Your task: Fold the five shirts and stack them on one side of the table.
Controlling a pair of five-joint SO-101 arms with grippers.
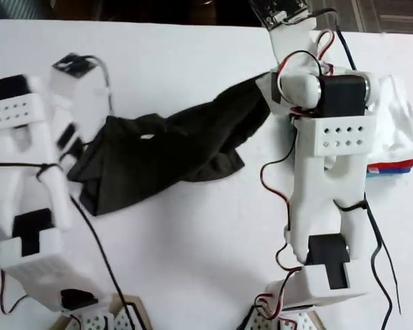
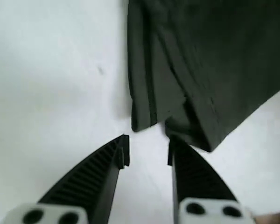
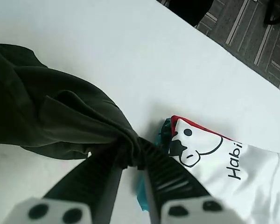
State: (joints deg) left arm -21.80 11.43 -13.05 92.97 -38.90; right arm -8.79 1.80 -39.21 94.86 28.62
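Observation:
A black shirt (image 1: 165, 155) lies crumpled across the middle of the white table (image 1: 193, 247), one end stretched up toward the right arm. My right gripper (image 3: 130, 161) is shut on a bunched end of the black shirt (image 3: 56, 121), just beside a stack of folded shirts (image 3: 214, 158) with a white printed one on top. My left gripper (image 2: 147, 149) is open, its fingertips just short of the hem of the black shirt (image 2: 200, 70), over bare table. In the high view the left arm (image 1: 34, 137) stands at the shirt's left end.
The folded stack (image 1: 396, 148) lies at the table's right edge, partly hidden behind the right arm (image 1: 327, 158). Wires trail from both arms over the near table. Beyond the far edge is dark floor (image 3: 252, 28).

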